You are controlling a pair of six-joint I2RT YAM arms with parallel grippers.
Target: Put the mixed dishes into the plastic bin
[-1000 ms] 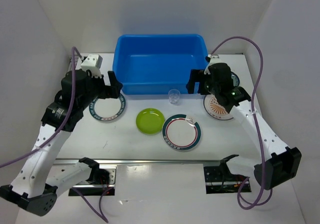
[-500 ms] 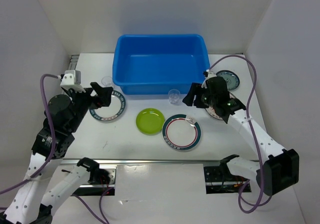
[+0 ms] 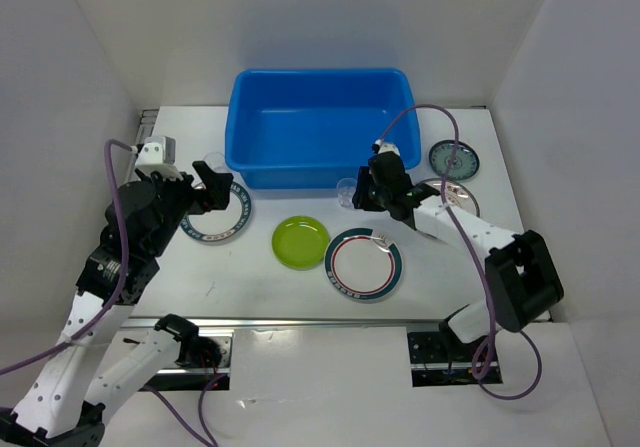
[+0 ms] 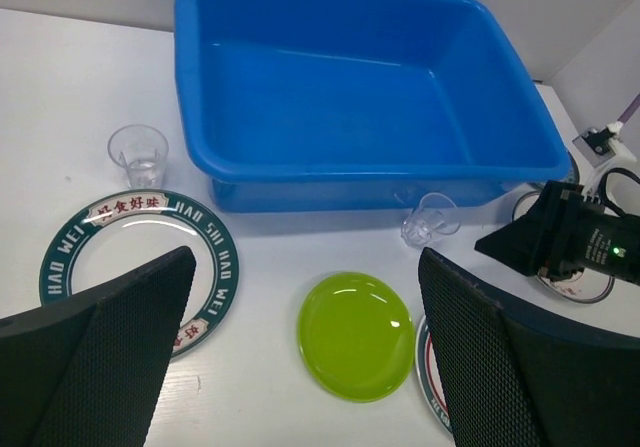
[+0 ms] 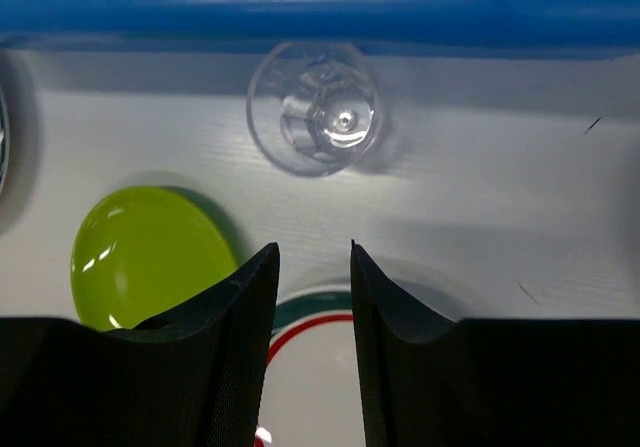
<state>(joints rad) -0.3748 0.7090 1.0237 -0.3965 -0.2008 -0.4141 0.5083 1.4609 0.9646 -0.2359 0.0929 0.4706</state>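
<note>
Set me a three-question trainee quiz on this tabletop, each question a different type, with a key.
1. True or false: the plastic bin already holds a plate.
2. In the right wrist view, what sits just beyond the fingers of the right gripper? A. a spoon B. a clear cup C. an orange plate
3. Fill in: the plate lying between the two teal-rimmed plates is ____ in colour.
Key: 1. False; the bin is empty. 2. B. 3. Lime-green: the lime-green plate.
</note>
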